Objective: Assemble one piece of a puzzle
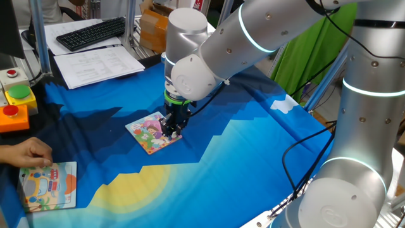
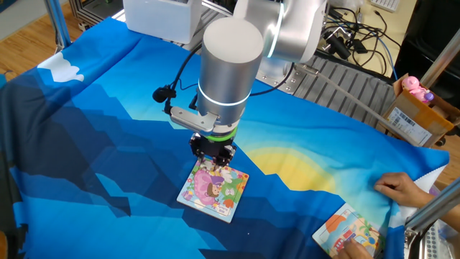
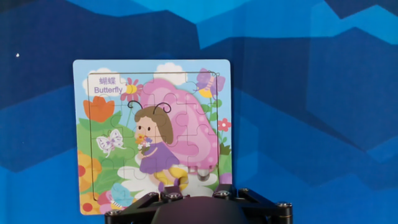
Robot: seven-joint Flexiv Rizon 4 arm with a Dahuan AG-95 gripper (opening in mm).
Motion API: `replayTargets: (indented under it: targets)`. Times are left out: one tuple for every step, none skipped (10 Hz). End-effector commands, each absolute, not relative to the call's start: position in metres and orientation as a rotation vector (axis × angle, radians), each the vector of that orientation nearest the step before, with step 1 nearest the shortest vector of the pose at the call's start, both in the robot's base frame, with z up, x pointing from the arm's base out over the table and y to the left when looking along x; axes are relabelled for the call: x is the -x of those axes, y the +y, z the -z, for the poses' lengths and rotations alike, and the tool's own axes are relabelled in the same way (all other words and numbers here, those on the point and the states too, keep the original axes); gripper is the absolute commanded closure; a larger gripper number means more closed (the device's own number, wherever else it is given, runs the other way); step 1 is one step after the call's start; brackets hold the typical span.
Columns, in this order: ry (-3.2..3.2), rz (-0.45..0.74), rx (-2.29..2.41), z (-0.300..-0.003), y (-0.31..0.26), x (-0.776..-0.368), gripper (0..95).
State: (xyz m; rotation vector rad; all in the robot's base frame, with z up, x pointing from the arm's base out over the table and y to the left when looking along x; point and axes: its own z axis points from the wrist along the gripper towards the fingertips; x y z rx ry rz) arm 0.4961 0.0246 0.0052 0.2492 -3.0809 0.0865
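Observation:
The puzzle (image 3: 152,124), a small square board with a pink and green butterfly-girl picture, lies flat on the blue cloth. It also shows in both fixed views, puzzle (image 1: 149,130) and puzzle (image 2: 215,191). My gripper (image 1: 171,132) points straight down with its fingertips at the board's edge nearest the arm. The other fixed view has the gripper (image 2: 214,160) low over the board's far edge. In the hand view the gripper (image 3: 189,182) body covers the board's bottom edge. The piece is hidden. The gap between the fingers does not show.
A person's hand (image 1: 26,152) rests at the table's corner on a larger pale blue and orange board (image 1: 48,185). Coloured push buttons (image 1: 16,101), papers (image 1: 95,63) and a keyboard (image 1: 92,31) lie beyond the cloth. A black cable (image 1: 304,142) crosses the cloth beside the arm.

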Motion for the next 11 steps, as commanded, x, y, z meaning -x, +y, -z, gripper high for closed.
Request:
replayTargets:
  targets:
    - [-3.083, -0.087, -0.248, -0.0047, 0.0248, -0.4964, 76.0]
    - [-3.087, -0.089, -0.246, -0.0047, 0.0248, -0.4964, 76.0]
    - [-3.089, -0.09, -0.245, -0.0047, 0.0248, -0.4964, 76.0]
    - [-3.089, -0.092, -0.245, -0.0047, 0.0248, -0.4964, 76.0]
    - [-3.089, -0.092, -0.244, -0.0048, 0.0247, -0.4965, 57.0]
    - [-3.09, -0.094, -0.243, -0.0048, 0.0247, -0.4965, 57.0]
    - [-3.091, -0.095, -0.242, -0.0048, 0.0245, -0.4966, 57.0]
    - [-3.09, -0.095, -0.242, -0.0047, 0.0245, -0.4966, 57.0]
    - [-3.09, -0.095, -0.242, -0.0049, 0.0244, -0.4967, 57.0]
    - [-3.089, -0.093, -0.245, -0.006, 0.0242, -0.4968, 57.0]
    - [-3.088, -0.091, -0.247, -0.0061, 0.0241, -0.4967, 57.0]
